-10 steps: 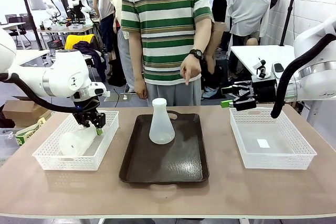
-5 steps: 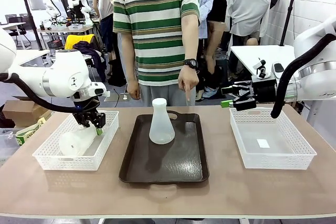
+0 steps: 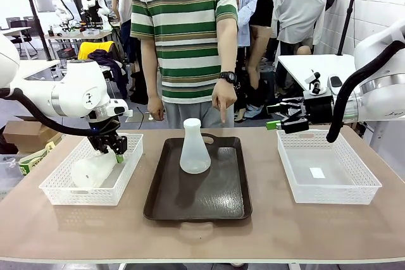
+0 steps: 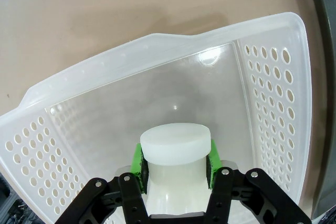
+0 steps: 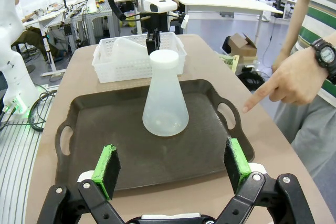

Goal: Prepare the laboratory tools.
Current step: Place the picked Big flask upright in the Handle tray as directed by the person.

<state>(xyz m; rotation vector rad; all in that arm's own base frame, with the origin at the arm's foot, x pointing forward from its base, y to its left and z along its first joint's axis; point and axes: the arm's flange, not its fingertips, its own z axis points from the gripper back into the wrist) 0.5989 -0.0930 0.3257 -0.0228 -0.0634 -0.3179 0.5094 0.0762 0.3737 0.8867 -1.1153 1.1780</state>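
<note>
One frosted conical flask [image 3: 194, 150] stands upright on the dark brown tray [image 3: 215, 197] at the middle of the table, toward the tray's far side, its wide base flat on the tray and its short neck up. In the right wrist view the same flask [image 5: 165, 98] stands clear of the tray's rim on every side.

The second flask [image 3: 93, 169] lies tilted inside the white mesh basket [image 3: 57, 191] at the left of the table. The left gripper [image 3: 118, 154] reaches down into that basket from above, and in the left wrist view its green pads [image 4: 137, 161] press on either side of the flask's neck [image 4: 176, 148] just below the flat rim — the jaws are clamped on it, with the basket's perforated walls [image 4: 265, 103] around.

To the right of the tray sits a second white mesh basket [image 3: 364, 184] with a small white label on its floor. The right gripper [image 3: 273, 124] hangs above the table's far edge near that basket's far left corner; its jaws stand wide apart, holding nothing — in its own wrist view the green pads [image 5: 107, 165] frame the tray.

At the far side a person in a green-and-white striped shirt points a hand [image 3: 224, 98] down toward the tray's far edge, a dark watch on the wrist.
</note>
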